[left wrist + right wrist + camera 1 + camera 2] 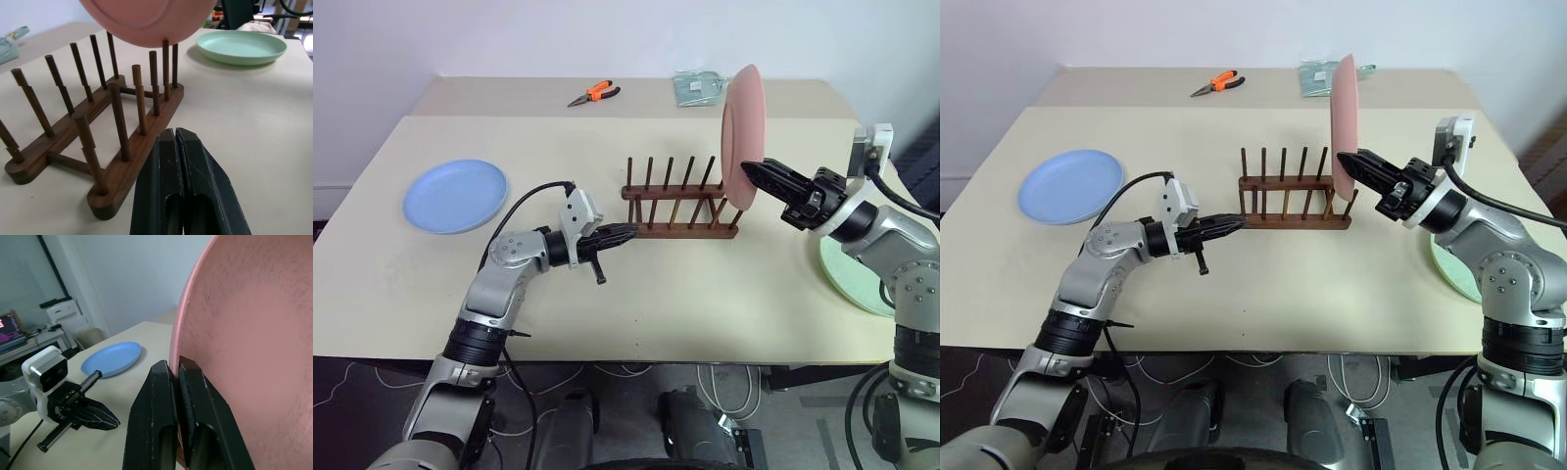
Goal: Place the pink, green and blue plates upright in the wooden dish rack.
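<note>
Salmon-pink round matte plate stands on edge, nearly vertical, at the right end of the dark brown wooden peg rack; its lower rim sits by the last pegs, can't tell if it's resting on the rails. Right gripper has its jaws clamped on the plate's rim. R wrist view shows that pinch close up: one black finger on each face of the pink rim. Also seen there, the left gripper's closed tips over the beige counter w/ the light blue round plate lying flat behind. L wrist view gives the rack from its end: two rails, thin upright pegs, pink rim hanging among the far pegs, and the pale mint-green plate flat on the counter beyond. Left gripper is clenched, holding nothing, tips just beside the rack's left end. Head views add the blue plate far left, well apart from rack, green plate partly hidden under the right arm, orange-handled pliers and a clear packet at the back.
</note>
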Action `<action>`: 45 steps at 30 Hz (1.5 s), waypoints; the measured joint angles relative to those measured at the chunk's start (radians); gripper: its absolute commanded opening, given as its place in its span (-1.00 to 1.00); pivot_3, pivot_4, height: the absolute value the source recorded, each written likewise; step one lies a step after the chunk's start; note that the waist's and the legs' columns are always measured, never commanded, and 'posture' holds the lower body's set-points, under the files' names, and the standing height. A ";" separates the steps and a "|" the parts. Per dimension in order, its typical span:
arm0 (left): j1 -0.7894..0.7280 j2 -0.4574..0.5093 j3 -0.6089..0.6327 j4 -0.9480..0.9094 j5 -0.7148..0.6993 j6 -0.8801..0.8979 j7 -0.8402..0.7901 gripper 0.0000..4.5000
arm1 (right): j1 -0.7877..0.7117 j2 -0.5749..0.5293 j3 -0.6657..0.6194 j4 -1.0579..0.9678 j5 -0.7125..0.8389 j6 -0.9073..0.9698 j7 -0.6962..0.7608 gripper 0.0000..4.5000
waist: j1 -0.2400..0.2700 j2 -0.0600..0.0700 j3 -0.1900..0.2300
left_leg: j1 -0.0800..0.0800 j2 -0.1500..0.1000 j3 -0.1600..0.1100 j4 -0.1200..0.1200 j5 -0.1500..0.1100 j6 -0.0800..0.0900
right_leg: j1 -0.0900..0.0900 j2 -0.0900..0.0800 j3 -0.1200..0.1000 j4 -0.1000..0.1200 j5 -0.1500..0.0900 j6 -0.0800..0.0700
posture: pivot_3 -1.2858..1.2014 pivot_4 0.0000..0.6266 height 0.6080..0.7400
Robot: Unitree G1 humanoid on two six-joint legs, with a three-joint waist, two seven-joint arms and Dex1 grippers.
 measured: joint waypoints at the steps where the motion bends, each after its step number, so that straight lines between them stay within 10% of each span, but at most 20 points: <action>1: 0.003 0.000 0.000 -0.003 0.000 0.001 0.000 -1.00 | 0.000 0.000 -0.009 0.001 0.001 0.004 0.006 -0.98 | -0.001 0.000 0.000 | 0.000 0.000 0.000 0.000 0.000 0.000 | 0.000 0.000 0.000 0.000 0.000 0.000 | 0.03 -0.52 1.00; 20: 0.001 0.001 -0.009 -0.007 0.000 0.005 -0.003 -1.00 | -0.119 -0.036 -0.021 0.310 -0.017 0.077 0.168 -0.98 | -0.001 0.000 0.000 | 0.000 0.000 0.000 0.000 0.000 0.000 | 0.000 0.000 0.000 0.000 0.000 0.000 | 0.03 -0.52 1.00; 30: 0.002 0.002 -0.009 -0.007 0.002 0.005 0.005 -1.00 | -0.124 0.021 -0.029 0.345 -0.166 -0.067 0.028 0.95 | -0.001 0.000 0.000 | 0.000 0.000 0.000 0.000 0.000 0.000 | 0.000 0.000 0.000 0.000 0.000 0.000 | 0.03 -0.52 1.00; 45: -0.012 0.051 0.035 0.032 0.005 -0.005 0.023 -1.00 | 0.454 -0.232 -0.095 -0.014 -0.530 -0.223 -0.017 0.98 | -0.004 0.001 0.000 | 0.002 -0.001 0.002 0.001 -0.001 0.001 | 0.001 0.000 0.001 0.000 -0.001 -0.002 | 0.03 -0.52 1.00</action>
